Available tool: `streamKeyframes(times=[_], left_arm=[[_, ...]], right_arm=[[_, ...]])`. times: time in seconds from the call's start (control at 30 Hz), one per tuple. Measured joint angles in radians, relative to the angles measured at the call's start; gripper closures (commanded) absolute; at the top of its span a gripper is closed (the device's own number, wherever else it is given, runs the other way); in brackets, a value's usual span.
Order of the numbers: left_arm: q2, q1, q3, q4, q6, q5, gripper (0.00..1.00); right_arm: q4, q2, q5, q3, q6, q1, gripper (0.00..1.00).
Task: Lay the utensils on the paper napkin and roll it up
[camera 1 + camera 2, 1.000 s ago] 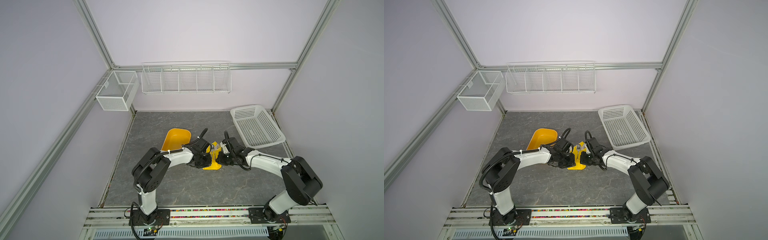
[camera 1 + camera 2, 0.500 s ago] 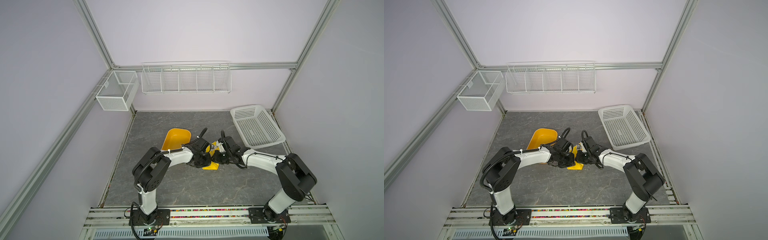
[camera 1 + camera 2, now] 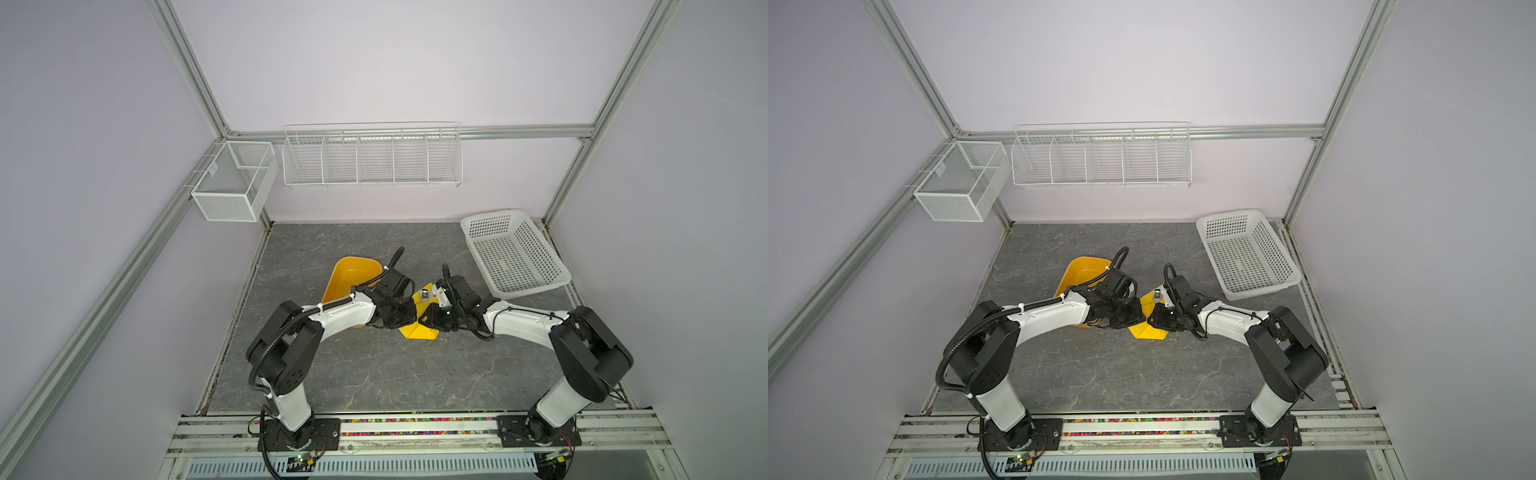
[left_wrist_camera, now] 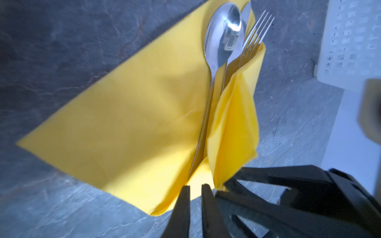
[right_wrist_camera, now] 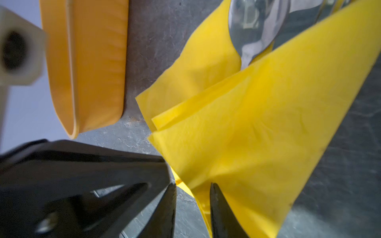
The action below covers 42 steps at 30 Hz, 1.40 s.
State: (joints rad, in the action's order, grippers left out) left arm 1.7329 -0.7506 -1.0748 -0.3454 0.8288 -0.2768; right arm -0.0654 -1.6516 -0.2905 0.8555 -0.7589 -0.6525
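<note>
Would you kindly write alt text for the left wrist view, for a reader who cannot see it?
A spoon and fork lie on a yellow paper napkin on a grey table, one napkin edge folded up over their handles. The left tool, jaws slightly apart, sits by the handle ends.

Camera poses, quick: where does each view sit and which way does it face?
Both top views: high above the front rail, looking down at the table; left arm, right arm whole.
Left wrist: behind left gripper, facing napkin, utensils; right gripper intrudes.
Right wrist: behind right gripper, facing napkin, tub; left gripper intrudes.
Shared: napkin, in all four.
</note>
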Motion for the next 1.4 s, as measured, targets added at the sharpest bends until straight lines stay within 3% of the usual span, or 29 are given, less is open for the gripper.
streamKeyframes(times=[0.1, 0.3, 0.6, 1.03, 1.17, 1.27, 1.4], left_arm=[[-0.016, 0.011, 0.0, 0.005, 0.005, 0.0, 0.75], [-0.016, 0.022, -0.001, 0.008, 0.02, -0.006, 0.47], [-0.015, 0.066, 0.009, 0.09, 0.055, -0.064, 0.34], [0.054, 0.099, 0.023, 0.226, 0.107, -0.175, 0.35], [0.069, 0.099, 0.023, 0.226, 0.112, -0.178, 0.4], [0.08, 0.099, 0.023, 0.221, 0.113, -0.177, 0.4], [0.084, 0.099, 0.023, 0.213, 0.113, -0.176, 0.41]], right_arm=[[0.003, 0.0, -0.003, -0.005, 0.0, 0.0, 0.69], [0.005, 0.0, -0.013, -0.005, 0.001, 0.0, 0.68], [0.029, 0.002, -0.034, -0.019, 0.025, 0.0, 0.58], [0.084, 0.016, -0.071, -0.055, 0.042, 0.0, 0.5], [0.092, 0.037, -0.073, -0.057, 0.053, 0.0, 0.57], [0.096, 0.04, -0.074, -0.057, 0.062, 0.0, 0.69], [0.119, 0.039, -0.084, -0.058, 0.06, 0.0, 0.7]])
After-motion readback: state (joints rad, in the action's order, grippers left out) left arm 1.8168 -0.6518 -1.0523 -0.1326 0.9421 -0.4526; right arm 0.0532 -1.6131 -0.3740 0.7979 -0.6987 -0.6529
